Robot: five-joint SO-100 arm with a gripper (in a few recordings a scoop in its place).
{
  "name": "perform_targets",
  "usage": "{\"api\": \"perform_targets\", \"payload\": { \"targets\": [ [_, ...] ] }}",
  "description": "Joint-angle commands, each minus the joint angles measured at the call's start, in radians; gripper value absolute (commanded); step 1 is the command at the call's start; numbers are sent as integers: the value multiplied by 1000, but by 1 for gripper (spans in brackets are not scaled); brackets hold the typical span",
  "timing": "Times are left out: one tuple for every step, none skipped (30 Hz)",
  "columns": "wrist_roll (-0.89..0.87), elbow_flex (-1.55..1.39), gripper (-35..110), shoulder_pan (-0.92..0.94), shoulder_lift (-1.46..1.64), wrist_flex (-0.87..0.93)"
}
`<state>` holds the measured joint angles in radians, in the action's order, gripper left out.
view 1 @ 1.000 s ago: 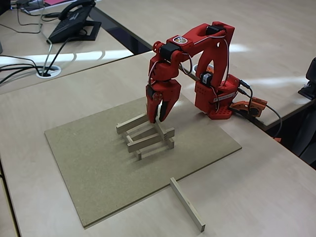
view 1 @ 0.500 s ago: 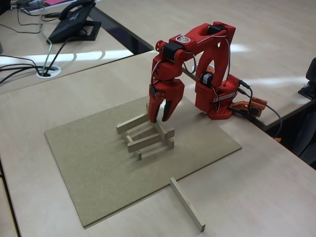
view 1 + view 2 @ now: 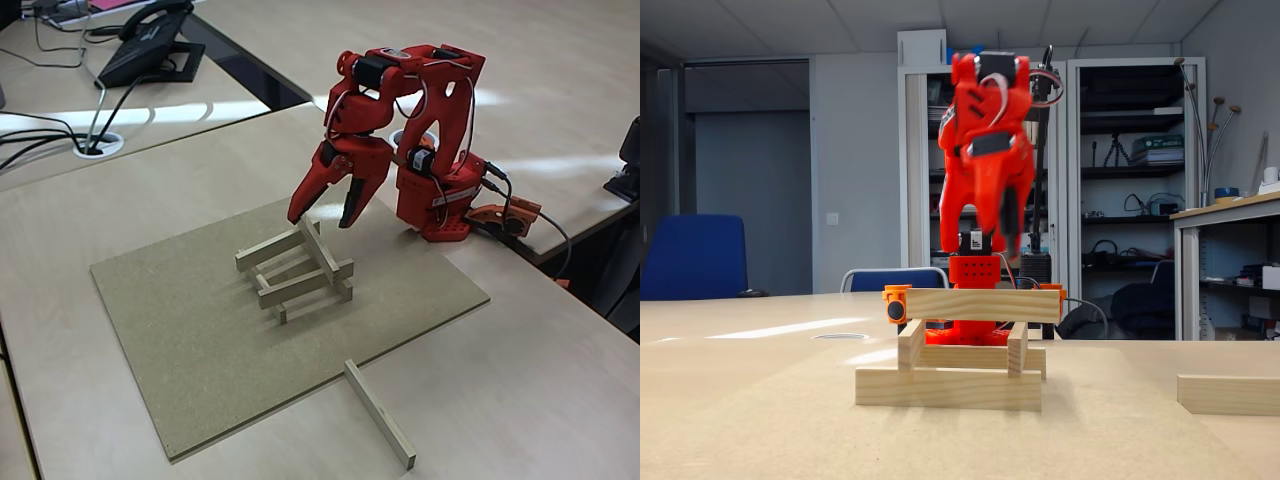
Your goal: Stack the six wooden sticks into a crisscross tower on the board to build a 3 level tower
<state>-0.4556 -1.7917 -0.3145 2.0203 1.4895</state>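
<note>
On the board (image 3: pixel 180 330) stands the tower (image 3: pixel 297 270), also seen in the other fixed view (image 3: pixel 960 350): two sticks at the bottom, two crossed over them, and one top stick (image 3: pixel 982 305) lying across those. Another wooden stick (image 3: pixel 380 413) lies loose on the desk just off the board's near edge; it shows at the right of the low fixed view (image 3: pixel 1230 394). My red gripper (image 3: pixel 320 220) hangs open above the tower's far end, clear of the top stick, with nothing between its fingers. In the low view the gripper (image 3: pixel 988 225) is motion-blurred.
The arm's red base (image 3: pixel 440 205) stands at the board's far right corner with an orange part and cable (image 3: pixel 510 215) beside it. A desk phone (image 3: pixel 150 45) and cables sit on the desk at the back left.
The gripper has lifted up and back from the top stick and spread wider. The stick stays on the tower. Nothing else has moved.
</note>
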Motion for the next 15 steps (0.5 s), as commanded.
{"api": "perform_targets", "payload": {
  "targets": [
    [-109, -5, 31, -66, 48, -170],
    [-173, -12, 27, -81, 38, -233],
    [-218, -17, 25, -98, 20, -296],
    [-247, -17, 24, -114, -2, -345],
    [-276, -14, 23, -121, -23, -385],
    [-285, -11, 23, -130, -43, -419],
    [-287, -6, 23, -137, -60, -445],
    [-302, 8, 23, -144, -77, -446],
    [-302, 26, 24, -153, -94, -446],
    [-307, 49, 24, -163, -114, -442],
    [-314, 71, 25, -175, -133, -437],
    [-330, 84, 25, -187, -150, -436],
    [-336, 91, 26, -201, -167, -445],
    [-341, 94, 26, -216, -186, -457],
    [-374, 94, 26, -229, -202, -460]
  ]
}}
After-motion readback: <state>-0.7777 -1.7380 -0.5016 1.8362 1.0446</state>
